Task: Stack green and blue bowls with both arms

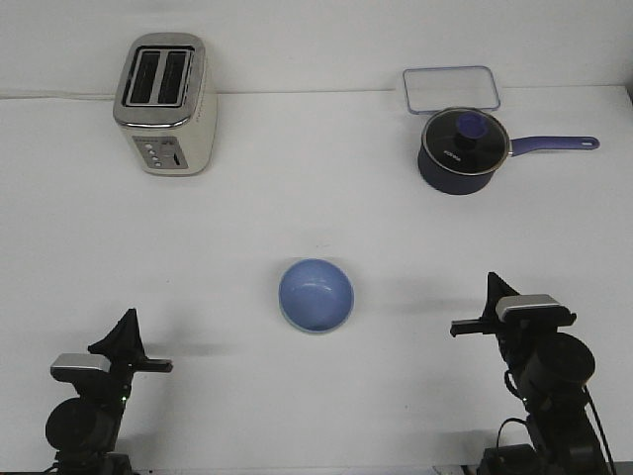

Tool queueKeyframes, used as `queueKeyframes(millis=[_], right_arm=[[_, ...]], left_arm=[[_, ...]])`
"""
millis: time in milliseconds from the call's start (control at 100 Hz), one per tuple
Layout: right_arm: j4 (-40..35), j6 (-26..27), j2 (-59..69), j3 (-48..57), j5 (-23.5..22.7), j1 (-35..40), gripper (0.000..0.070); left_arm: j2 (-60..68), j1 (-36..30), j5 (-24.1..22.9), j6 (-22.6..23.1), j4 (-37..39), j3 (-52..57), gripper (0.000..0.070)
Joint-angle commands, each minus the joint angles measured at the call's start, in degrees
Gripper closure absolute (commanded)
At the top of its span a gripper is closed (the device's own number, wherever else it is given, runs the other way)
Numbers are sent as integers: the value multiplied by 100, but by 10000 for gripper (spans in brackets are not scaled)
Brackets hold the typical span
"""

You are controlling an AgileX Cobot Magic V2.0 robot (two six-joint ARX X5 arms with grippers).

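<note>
Front view, blue bowl (316,295) hiding green bowl, 2 grippers' (127,334) (495,294) jaws shut on nothing.

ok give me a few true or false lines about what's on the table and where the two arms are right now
1. A round periwinkle blue bowl sits near the table's middle, upright. True.
2. The left arm's gripper is clamped on that bowl. False: it is apart from the bowl, near the front left corner.
3. The cream and silver two-slot toaster stands at the back left. True.
4. The dark navy saucepan with a purple handle has no lid. False: a glass lid with a blue knob covers it.
5. A clear rectangular container lid lies behind the saucepan. True.
6. The right arm's gripper touches the saucepan. False: it is well in front of it, holding nothing.
</note>
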Motion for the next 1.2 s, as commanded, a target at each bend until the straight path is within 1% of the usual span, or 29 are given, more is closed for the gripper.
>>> queueKeyframes(millis=[0, 120, 1060, 1190], right_arm=[[81, 55, 2, 46, 22, -7, 700], [92, 55, 2, 46, 22, -7, 700], [96, 55, 0, 39, 28, -7, 700], [136, 48, -210, -33, 22, -13, 700]], left_arm=[[-15, 7, 0, 59, 247, -57, 688], [-15, 7, 55, 59, 479, -219, 688], [-13, 42, 57, 33, 448, -216, 688], [-13, 42, 57, 33, 450, -216, 688]])
